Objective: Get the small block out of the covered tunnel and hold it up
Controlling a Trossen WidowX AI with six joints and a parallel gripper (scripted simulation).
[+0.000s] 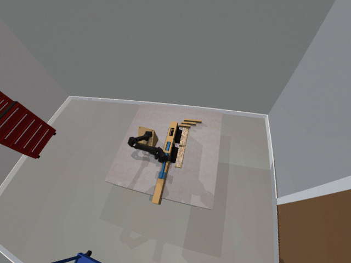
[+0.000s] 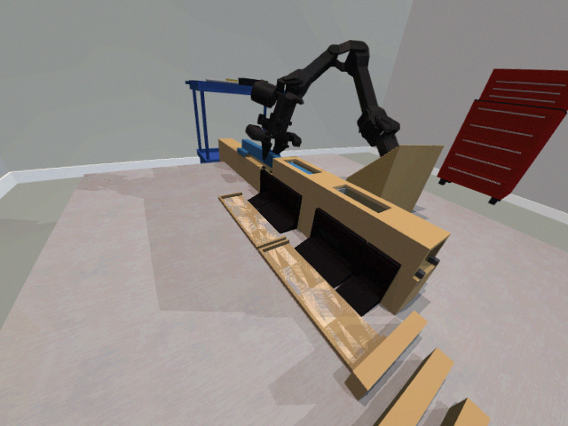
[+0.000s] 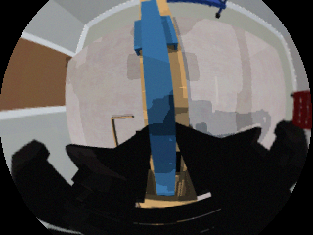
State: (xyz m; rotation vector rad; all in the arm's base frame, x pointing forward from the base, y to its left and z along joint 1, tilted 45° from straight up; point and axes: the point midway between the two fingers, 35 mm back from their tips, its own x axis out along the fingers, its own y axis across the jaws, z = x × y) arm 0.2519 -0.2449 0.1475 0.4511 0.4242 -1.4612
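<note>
The wooden tunnel has two window openings in its top. Blue, apparently part of the sliding cage, shows through the window nearer the handle end. The long blue handle runs out of that end along a wooden rail, with a wider crosspiece far out. My gripper is just outside the tunnel mouth, pointing down, with a finger on each side of the handle, shut on it. The block is not visible; the tunnel walls and cage hide it.
Dark panels line the tunnel's side. Two low patterned strips lie beside it. Several loose wooden rods lie near the far end. A wooden wedge stands by the arm's base.
</note>
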